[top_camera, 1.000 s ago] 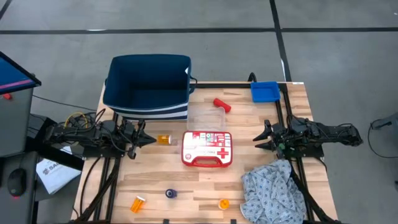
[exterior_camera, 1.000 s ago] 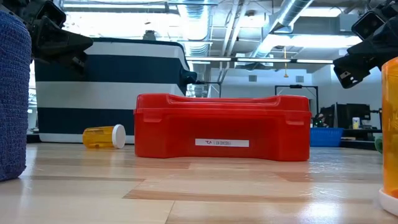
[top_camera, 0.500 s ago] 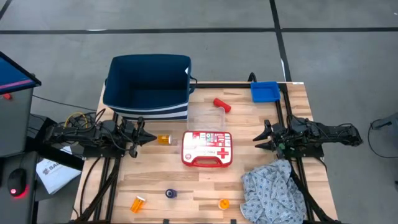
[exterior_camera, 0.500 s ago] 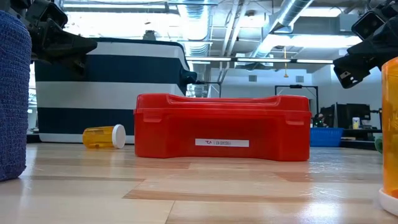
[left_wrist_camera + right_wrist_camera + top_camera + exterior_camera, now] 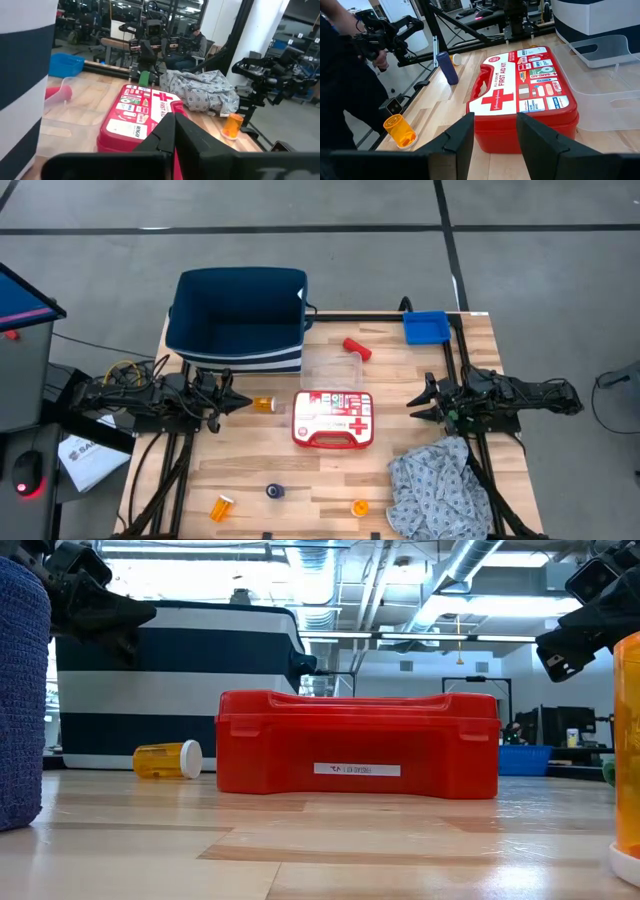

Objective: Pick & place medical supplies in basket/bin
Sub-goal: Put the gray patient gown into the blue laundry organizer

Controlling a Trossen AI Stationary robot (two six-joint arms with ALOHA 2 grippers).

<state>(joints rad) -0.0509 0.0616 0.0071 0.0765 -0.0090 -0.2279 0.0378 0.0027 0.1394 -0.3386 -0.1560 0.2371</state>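
A wooden desk carries the scattered supplies, with a red-and-white first-aid case lying flat near its middle. The navy basket stands at the far left corner, and the small blue bin sits at the far right corner, well apart from it. The left gripper hangs over the desk's left edge with its fingers pressed together and nothing between them, pointing toward an orange pill bottle that lies on its side just beside the tips and next to the case. The right gripper hangs at the right side, facing the case, its fingers parted to a middling gap and holding nothing. A red cylinder lies beyond the case, just beside a clear plastic tray. The grey-white patterned cloth is bunched at the near right corner, below the right arm. Along the near edge rest a second orange pill bottle lying down at the left, a dark blue cylinder standing a little further in, and what looks like a third orange pill bottle standing upright, though from above only its top shows.
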